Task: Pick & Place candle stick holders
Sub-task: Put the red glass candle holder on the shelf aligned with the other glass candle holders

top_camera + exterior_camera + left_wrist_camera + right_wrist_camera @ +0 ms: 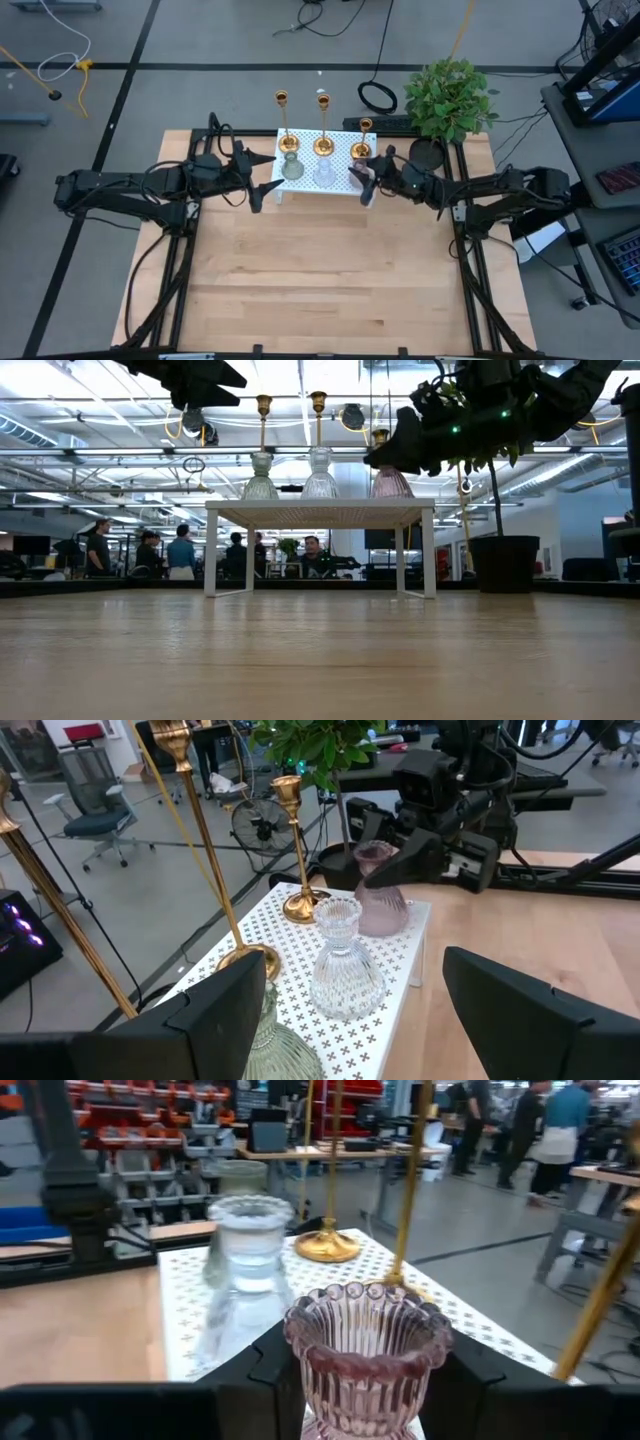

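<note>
Three brass candle sticks (323, 125) stand by their round bases along the far side of a white perforated stand (340, 180). Before them stand a green glass holder (292, 168), a clear one (325, 172) and a pink one (365, 1345). My right gripper (364, 182) is open at the stand's right end, with one finger on each side of the pink holder, which rests on the stand. My left gripper (262, 178) is open and empty just left of the stand, near the green holder (285, 1050). My right gripper reaches level from the table's right, with its fingers (255, 1380) on either side of the pink holder below its fluted rim (365, 1305). The holder stands upright on the stand. I cannot tell whether the fingers touch it.
A green potted plant (450, 100) stands at the table's far right corner, behind my right arm. The wooden table (320, 290) stretches toward the near edge. People show in the room beyond the table (180, 550).
</note>
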